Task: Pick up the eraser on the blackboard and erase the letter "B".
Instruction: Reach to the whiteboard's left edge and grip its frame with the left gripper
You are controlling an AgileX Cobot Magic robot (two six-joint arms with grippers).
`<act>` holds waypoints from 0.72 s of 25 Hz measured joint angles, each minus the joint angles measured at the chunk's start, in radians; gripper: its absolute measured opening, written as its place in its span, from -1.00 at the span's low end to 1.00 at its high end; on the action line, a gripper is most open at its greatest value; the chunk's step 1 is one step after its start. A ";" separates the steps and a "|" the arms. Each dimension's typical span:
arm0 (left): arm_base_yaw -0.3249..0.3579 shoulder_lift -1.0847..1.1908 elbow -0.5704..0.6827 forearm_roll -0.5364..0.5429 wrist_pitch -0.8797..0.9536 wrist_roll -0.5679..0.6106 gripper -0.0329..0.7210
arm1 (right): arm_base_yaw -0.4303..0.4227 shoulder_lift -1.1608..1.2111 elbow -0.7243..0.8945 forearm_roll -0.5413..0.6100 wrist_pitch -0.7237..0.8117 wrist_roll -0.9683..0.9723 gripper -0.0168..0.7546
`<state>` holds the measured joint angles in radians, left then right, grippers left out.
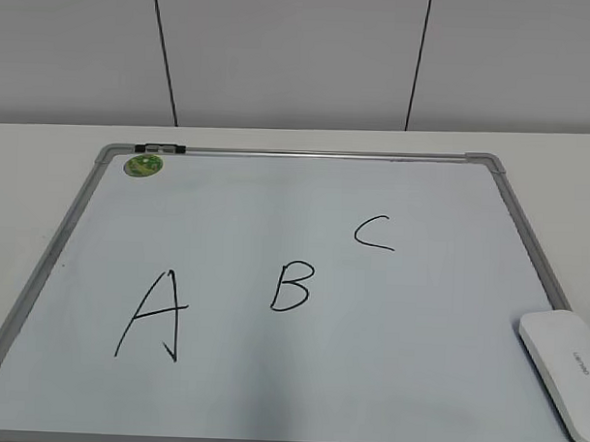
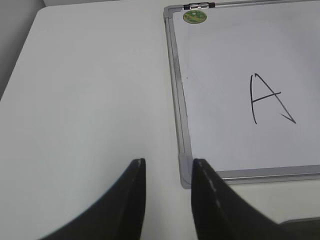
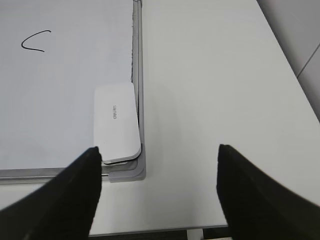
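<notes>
Exterior view: the large white-surfaced blackboard with its thin grey metal frame lies flat on the white tabletop. The black hand-drawn letter "B" sits mid-board, untouched. The smooth white oblong plastic eraser rests on the board near its front right corner. No arm shows, so the task has not begun; the pick-up comes first.

Left wrist view: the left end effector hangs over the board's near left corner, its dark fingers a little apart and holding nothing.

Right wrist view: the right end effector is spread wide and empty, just short of the eraser, which lies against the board's right frame. Next, I judge, it must advance, centre over the eraser and close across its width.
</notes>
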<state>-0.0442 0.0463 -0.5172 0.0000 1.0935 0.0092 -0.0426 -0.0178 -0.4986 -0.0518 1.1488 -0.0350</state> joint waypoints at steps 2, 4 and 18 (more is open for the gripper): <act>0.000 0.062 -0.004 0.000 0.000 0.000 -0.27 | 0.000 0.000 0.000 0.000 0.000 0.000 0.47; 0.000 0.153 -0.008 0.000 -0.003 0.000 -0.27 | 0.000 0.000 0.000 0.000 0.000 0.000 0.45; 0.000 0.890 -0.222 -0.015 -0.103 -0.041 -0.27 | 0.000 0.000 0.000 0.000 0.000 0.000 0.45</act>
<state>-0.0442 0.9366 -0.7392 -0.0145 0.9901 -0.0316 -0.0426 -0.0178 -0.4986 -0.0518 1.1488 -0.0350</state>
